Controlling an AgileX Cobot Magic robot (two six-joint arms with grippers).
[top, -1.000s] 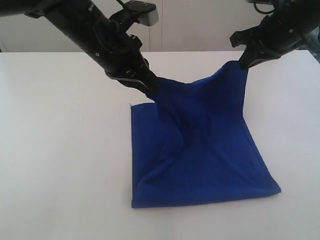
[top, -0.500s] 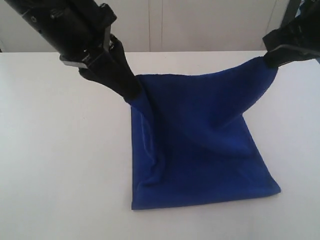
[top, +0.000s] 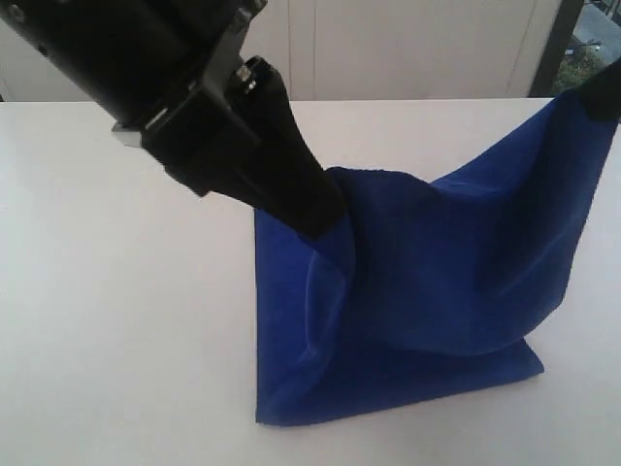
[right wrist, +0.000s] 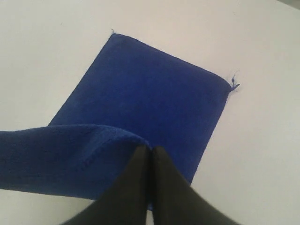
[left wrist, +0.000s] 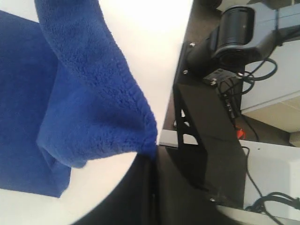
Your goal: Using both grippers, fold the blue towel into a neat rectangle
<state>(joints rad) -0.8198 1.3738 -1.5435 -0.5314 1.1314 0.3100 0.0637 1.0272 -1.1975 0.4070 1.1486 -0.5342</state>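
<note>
- In the exterior view the blue towel lies toward 5 o'clock on the white table, with its lower layer flat and its upper layer lifted and sagging between the two grippers
- Only the right wrist view shows the flat layer's far corners, one with a small thread tag; only the left wrist view shows a black arm base beyond the table edge
- The left gripper slants down from 10 o'clock, its tips pressed together and pinching one raised corner
- The right gripper is mostly cut off at 2 o'clock; its wrist view shows the fingers clamped tight on the other raised corner
- The raised edge runs from near the centre up toward 2 o'clock, and the flat layer's near edge runs from 8 to 4 o'clock; doubled over like this, the towel's long axis cannot be told
</note>
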